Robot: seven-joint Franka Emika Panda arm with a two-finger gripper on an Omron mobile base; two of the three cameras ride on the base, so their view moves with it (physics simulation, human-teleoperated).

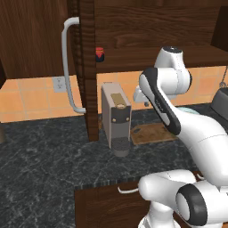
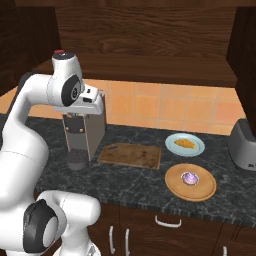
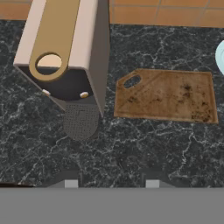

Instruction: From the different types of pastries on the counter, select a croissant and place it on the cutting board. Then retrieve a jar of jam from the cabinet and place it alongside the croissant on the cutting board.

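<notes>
Wooden cutting board (image 3: 165,96) lies beyond pincer (image 3: 111,183).

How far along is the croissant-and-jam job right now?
Nothing looks done yet. The cutting board lies bare beside the coffee machine. The croissant sits on the pale blue plate, the purplish pastry on the round tan plate. The jar of jam stands on the cabinet shelf. The gripper hovers over the counter, jaws apart and empty. Both placements remain.

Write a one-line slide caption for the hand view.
Open gripper above the counter, facing the bare cutting board beside the coffee machine.
</notes>
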